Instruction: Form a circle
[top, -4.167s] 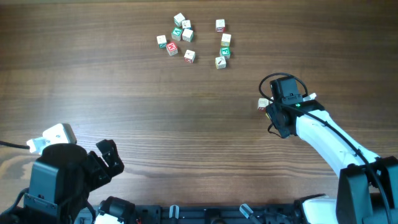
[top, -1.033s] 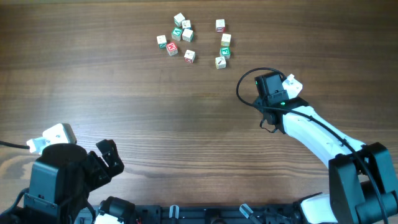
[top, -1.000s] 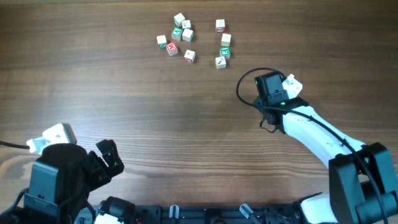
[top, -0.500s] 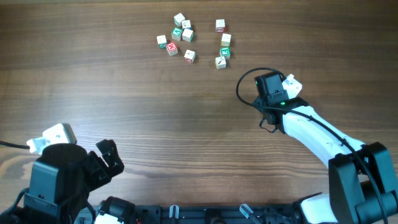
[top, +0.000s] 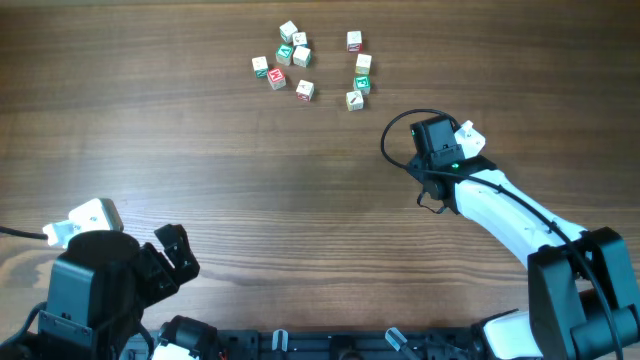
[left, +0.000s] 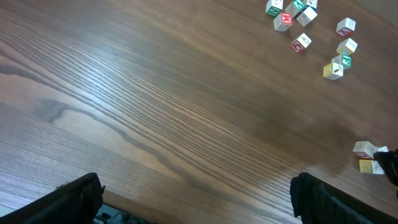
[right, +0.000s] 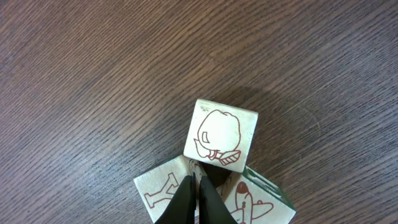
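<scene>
Far side of table (top: 200, 150), from overhead: cubes (top: 302, 57) in two loose lots, with a clump of seven on the left, a bent column of four on the right and a gap between. Not a closed ring; open toward the near side. Prints too small to read from above, only red and green. In left wrist view, topmost of the clump cut off by the frame edge.

Well apart from those, nearer the robot: stray cubes (right: 221, 134) at the right gripper (right: 198, 194). Three in its wrist view, packed together. One above with a red outline drawing. Two below cropped by the frame, one with a red figure, the other with a red aeroplane and a green side. From overhead, no part of them shows beside the black wrist housing (top: 433, 137), all hidden under it. Only two countable in left wrist view.

Jaws of the right gripper pinched fully together, tips in the seam between the two lower cubes, just under the upper one. Nothing held between them. Touching the cubes or not: cannot tell, shadow there.

At near left, the left gripper (left: 196, 186): spread wide, nothing in it. Only two dark fingers (left: 81, 194) in its own camera, cropped at the bottom corners. Hangs over bare wood, well apart from all cubes.
</scene>
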